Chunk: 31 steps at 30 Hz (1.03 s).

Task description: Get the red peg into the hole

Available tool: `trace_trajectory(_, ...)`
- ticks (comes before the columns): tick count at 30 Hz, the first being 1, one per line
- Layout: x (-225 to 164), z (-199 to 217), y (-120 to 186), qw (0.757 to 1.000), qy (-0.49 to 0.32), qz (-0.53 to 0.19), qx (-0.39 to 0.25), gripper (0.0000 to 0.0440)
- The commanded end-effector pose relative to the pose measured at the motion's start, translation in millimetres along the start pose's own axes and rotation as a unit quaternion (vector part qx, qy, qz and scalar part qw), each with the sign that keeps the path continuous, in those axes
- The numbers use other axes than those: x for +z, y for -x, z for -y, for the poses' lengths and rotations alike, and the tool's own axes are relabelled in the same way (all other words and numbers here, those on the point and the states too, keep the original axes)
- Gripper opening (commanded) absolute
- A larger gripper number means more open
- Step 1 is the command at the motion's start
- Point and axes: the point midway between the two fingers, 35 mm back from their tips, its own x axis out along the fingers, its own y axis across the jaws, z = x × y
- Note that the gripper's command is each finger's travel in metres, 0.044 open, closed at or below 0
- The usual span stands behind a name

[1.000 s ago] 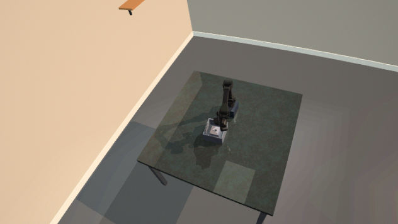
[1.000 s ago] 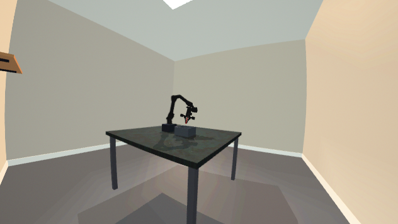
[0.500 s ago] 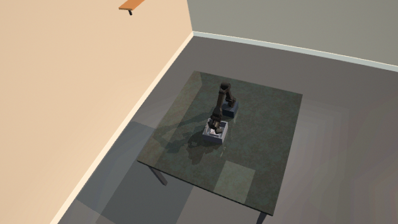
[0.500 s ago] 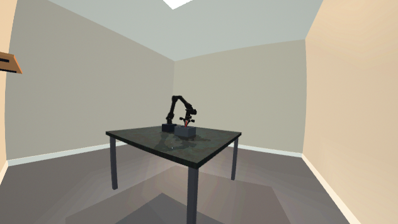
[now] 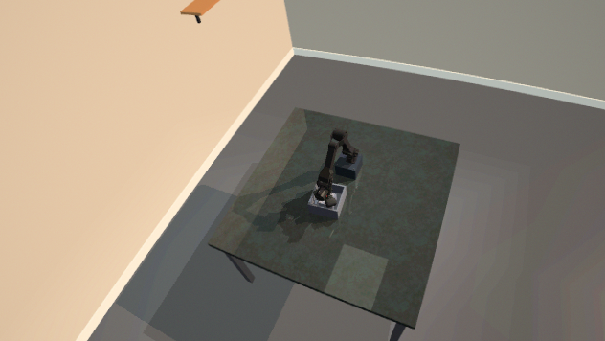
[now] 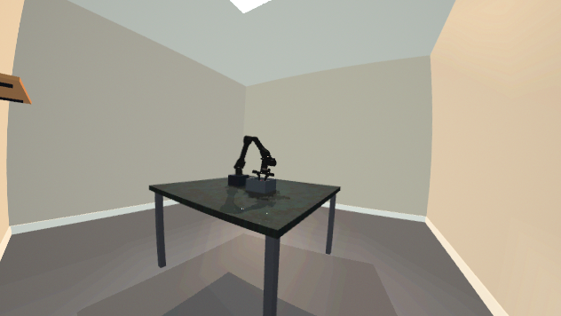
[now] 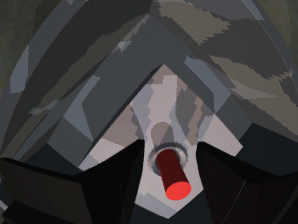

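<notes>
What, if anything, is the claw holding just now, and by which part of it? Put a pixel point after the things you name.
Nothing: the claw (image 5: pixel 326 201) (image 6: pixel 265 178) (image 7: pixel 171 147) is open, its fingers apart on either side of the peg (image 7: pixel 172 172), which stands at the hole (image 7: pixel 184 159).
</notes>
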Motion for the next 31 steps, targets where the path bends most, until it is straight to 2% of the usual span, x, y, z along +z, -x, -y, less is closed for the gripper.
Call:
trace_trajectory(1,10,-7,-1,1.0,0.003,-0.007,0.01,0.0231)
trace_trajectory(11,37,-32,11,0.999,-0.003,-0.024,0.049,0.0436)
trace_trajectory(19,62,-63,31,0.994,-0.001,-0.013,0.109,0.044)
trace_trajectory(31,62,-63,31,0.994,-0.001,-0.013,0.109,0.044)
